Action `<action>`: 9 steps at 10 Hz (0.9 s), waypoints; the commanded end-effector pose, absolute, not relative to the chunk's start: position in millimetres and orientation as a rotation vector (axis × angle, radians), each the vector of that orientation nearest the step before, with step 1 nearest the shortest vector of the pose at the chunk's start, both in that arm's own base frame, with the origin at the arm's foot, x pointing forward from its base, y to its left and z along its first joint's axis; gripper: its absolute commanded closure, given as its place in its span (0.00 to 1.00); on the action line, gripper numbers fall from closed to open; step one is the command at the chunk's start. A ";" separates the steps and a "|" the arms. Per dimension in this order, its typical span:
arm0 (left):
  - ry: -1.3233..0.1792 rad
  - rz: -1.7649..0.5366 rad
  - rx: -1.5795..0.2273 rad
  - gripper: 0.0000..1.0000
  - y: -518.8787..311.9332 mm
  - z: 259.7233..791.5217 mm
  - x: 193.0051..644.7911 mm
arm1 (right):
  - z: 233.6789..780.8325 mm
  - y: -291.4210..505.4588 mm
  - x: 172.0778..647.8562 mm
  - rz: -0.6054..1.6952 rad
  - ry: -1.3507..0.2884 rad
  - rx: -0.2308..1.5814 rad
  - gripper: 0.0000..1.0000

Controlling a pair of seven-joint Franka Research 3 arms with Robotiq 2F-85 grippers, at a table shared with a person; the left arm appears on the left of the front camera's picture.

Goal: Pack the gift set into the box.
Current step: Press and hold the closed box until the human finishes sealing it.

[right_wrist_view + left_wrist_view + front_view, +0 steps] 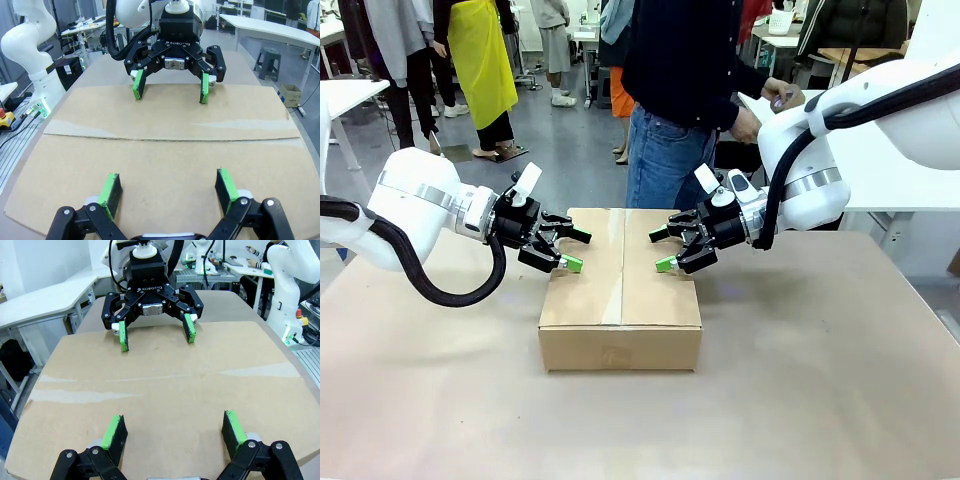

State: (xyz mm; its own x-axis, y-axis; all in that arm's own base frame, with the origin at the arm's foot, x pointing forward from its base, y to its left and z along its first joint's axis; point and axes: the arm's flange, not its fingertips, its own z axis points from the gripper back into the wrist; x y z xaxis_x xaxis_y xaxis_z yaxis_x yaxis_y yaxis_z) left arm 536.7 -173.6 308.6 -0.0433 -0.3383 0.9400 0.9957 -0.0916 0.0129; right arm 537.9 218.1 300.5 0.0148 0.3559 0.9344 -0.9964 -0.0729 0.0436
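The box [620, 290] is a brown cardboard carton in the middle of the table, its top flaps folded shut with a seam down the centre. My left gripper [576, 250] hangs open over its left edge, and my right gripper [662, 250] hangs open over its right edge, the two facing each other. In the left wrist view my left gripper [174, 432] sits just above the box top [160, 385], with the right gripper [156, 337] opposite. The right wrist view mirrors this: right gripper [168, 189], box top [165, 150], left gripper [170, 90]. The gift set is out of view.
A person in a dark top and jeans [680, 80] stands right behind the box at the table's far side. The tan tabletop [820, 380] spreads wide around the box. White tables and other people stand farther back.
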 end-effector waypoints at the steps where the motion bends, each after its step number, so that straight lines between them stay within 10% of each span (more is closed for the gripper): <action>1: -0.919 -1.439 -0.994 0.00 -172.6 306.7 535.6 | 298.2 217.7 537.9 1.401 -0.880 1.005 0.00; 9: -0.919 -1.439 -0.994 0.00 -172.6 306.7 535.6 | 298.2 217.7 537.9 1.401 -0.880 1.005 0.00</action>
